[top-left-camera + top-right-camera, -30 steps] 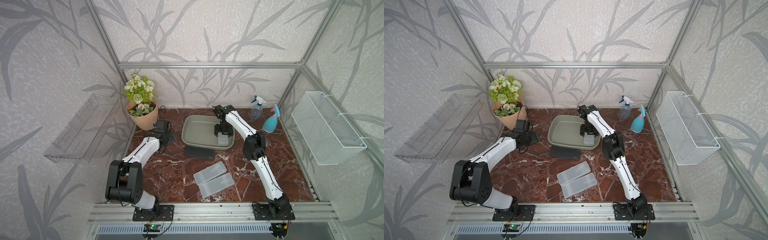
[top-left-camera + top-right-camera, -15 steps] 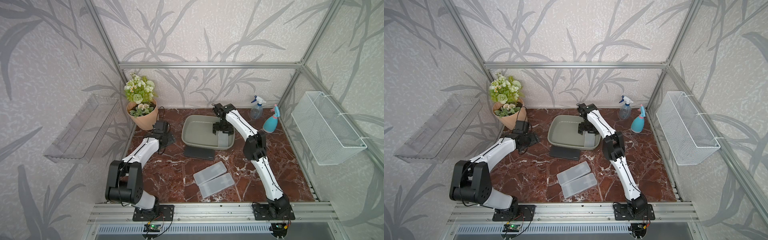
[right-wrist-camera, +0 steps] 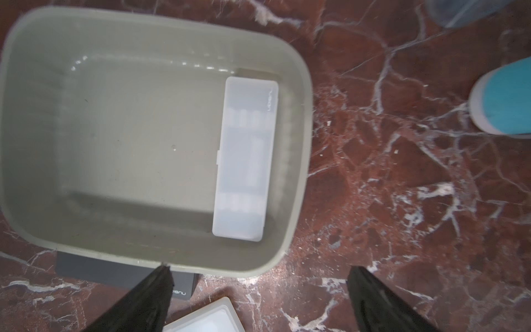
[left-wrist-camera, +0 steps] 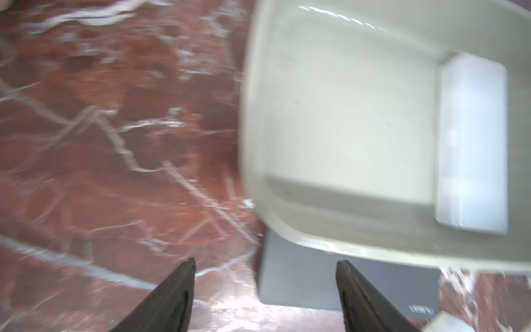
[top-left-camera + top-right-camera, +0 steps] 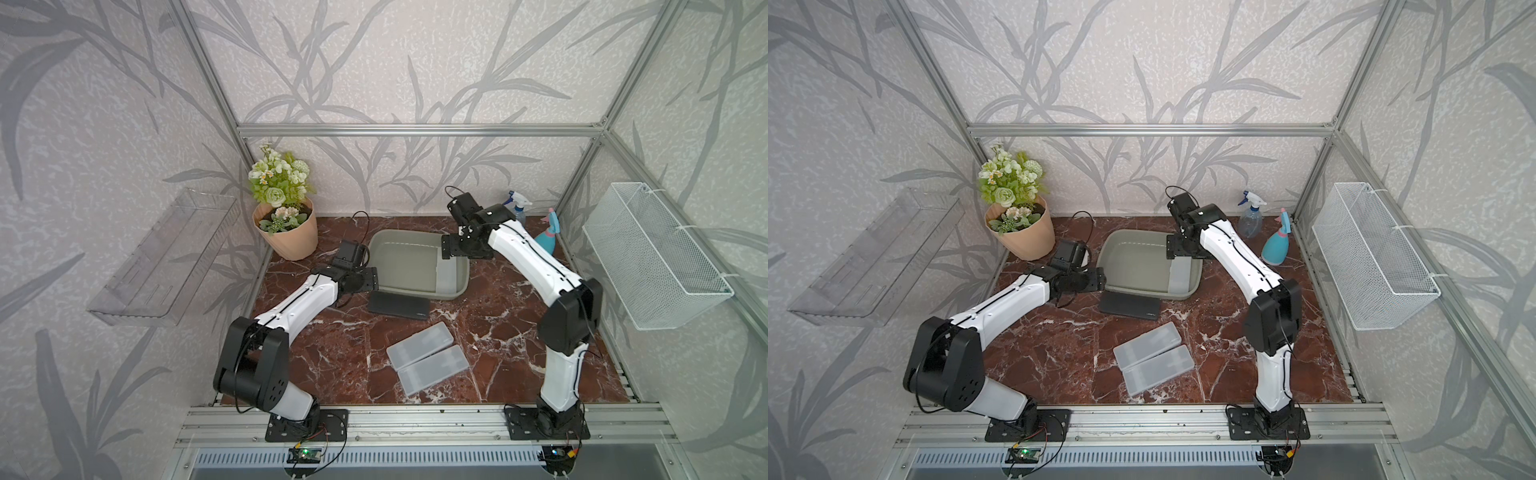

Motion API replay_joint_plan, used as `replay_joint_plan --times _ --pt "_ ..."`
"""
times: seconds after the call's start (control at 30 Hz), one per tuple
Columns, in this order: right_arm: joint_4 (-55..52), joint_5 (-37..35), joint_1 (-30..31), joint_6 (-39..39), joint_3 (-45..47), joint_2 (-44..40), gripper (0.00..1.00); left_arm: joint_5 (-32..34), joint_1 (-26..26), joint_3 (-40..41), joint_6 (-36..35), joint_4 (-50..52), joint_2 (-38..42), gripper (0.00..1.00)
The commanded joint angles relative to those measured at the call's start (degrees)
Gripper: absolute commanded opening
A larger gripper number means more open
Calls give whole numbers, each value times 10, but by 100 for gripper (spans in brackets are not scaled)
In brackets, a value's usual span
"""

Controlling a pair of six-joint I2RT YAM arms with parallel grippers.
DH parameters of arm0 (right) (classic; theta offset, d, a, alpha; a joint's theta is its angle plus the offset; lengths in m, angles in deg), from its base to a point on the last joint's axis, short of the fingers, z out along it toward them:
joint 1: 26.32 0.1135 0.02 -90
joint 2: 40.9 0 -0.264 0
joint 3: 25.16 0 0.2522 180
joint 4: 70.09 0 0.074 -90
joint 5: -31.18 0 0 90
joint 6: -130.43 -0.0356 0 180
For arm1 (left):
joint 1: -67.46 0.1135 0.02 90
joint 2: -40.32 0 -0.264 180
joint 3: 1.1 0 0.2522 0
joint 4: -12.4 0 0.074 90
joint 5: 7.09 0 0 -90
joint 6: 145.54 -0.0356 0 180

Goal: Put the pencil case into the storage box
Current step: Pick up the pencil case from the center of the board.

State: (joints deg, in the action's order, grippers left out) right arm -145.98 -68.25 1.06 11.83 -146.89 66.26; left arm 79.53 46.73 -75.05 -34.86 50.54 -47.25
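Observation:
The storage box (image 5: 401,262) (image 5: 1133,262) is a grey-green tub at the back middle of the marble table. A translucent white pencil case (image 5: 446,276) (image 3: 245,161) (image 4: 471,143) lies flat inside it along the right wall. A dark pencil case (image 5: 398,305) (image 4: 330,284) lies on the table against the box's front rim. Two translucent cases (image 5: 419,345) (image 5: 432,370) lie nearer the front. My right gripper (image 5: 446,248) (image 3: 260,268) hangs open and empty over the box's far right corner. My left gripper (image 5: 371,280) (image 4: 265,261) is open and empty at the box's left front corner, beside the dark case's end.
A flower pot (image 5: 286,239) stands at the back left, close to the left arm. Two spray bottles (image 5: 517,208) (image 5: 548,232) stand at the back right. A white wire basket (image 5: 652,262) hangs on the right wall and a clear trough (image 5: 162,257) on the left wall.
My right gripper has opened fully and risen off the translucent case, which now lies in the box. My left gripper has moved right toward the dark case; its wrist view is blurred.

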Motion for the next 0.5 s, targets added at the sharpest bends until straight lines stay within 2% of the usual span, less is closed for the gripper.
replay_joint_plan --times 0.0,0.1,0.17,0.27,0.37,0.47 --pt "50 -37 -17 0 103 -54 99 -31 -33 -14 -49 6 -9 68" --pt "74 -37 -30 -2 185 -121 99 -50 -53 -4 -61 14 2 54" --pt "81 -37 -40 -4 223 -151 99 -61 -64 4 -76 15 7 49" --pt "86 -38 -50 -2 265 -185 99 -64 -88 -6 -115 39 -12 48" --pt "85 -32 -58 0 289 -205 99 -68 -118 -38 -138 88 -43 53" --pt "78 -30 -65 6 299 -218 99 -94 -154 -32 -125 106 -32 66"
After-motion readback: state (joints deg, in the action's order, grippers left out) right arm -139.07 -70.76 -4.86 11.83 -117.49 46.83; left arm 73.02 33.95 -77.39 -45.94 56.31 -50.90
